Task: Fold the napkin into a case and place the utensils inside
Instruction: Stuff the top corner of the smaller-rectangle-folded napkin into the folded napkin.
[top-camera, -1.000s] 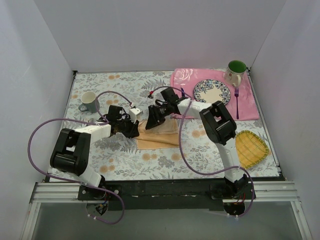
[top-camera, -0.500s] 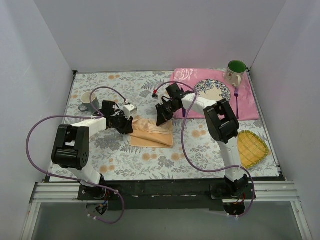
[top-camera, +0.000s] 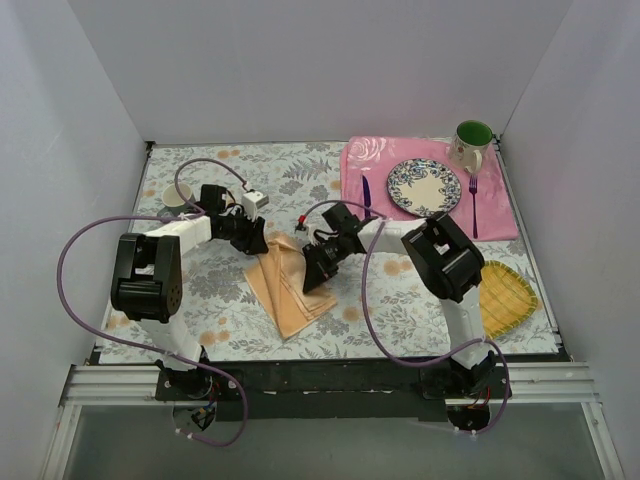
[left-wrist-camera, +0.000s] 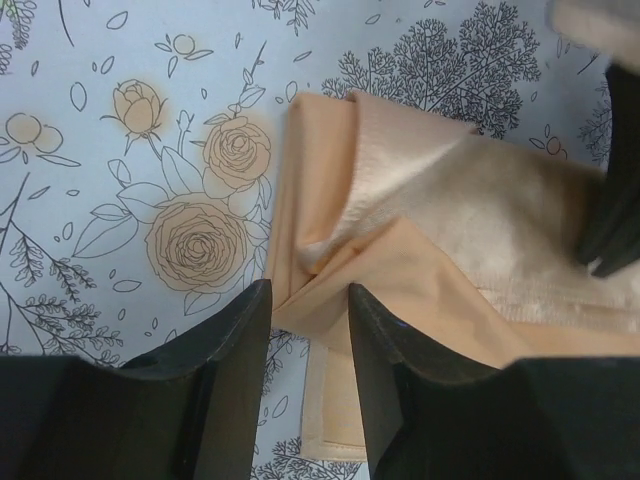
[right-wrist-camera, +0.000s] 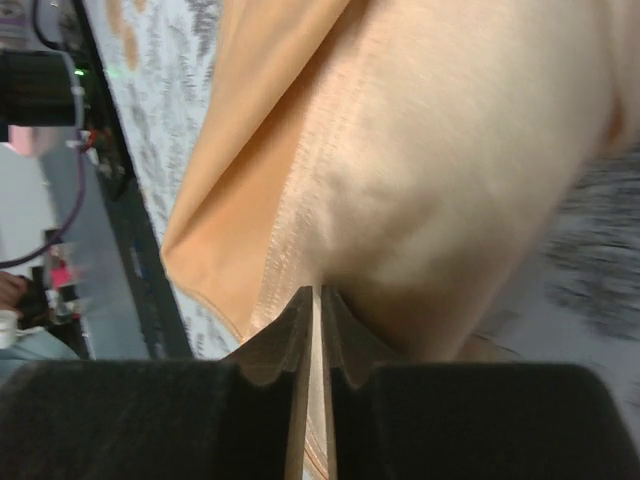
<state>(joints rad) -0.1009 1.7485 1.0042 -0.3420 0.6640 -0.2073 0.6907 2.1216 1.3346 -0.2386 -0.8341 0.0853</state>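
Green mug (top-camera: 472, 140), grey mug (top-camera: 172, 203), contents unclear on my feed, one knife (top-camera: 366, 196), one fork (top-camera: 473, 205), right gripper (right-wrist-camera: 312, 310) pinching napkin (top-camera: 285, 295), left gripper (left-wrist-camera: 307, 292) spread.

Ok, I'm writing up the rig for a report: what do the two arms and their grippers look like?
Both the left arm and right arm are white links with chunky black joints. A thin purple cable loops along each. The left gripper and right gripper have plain black, flat fingers, with no markings visible.
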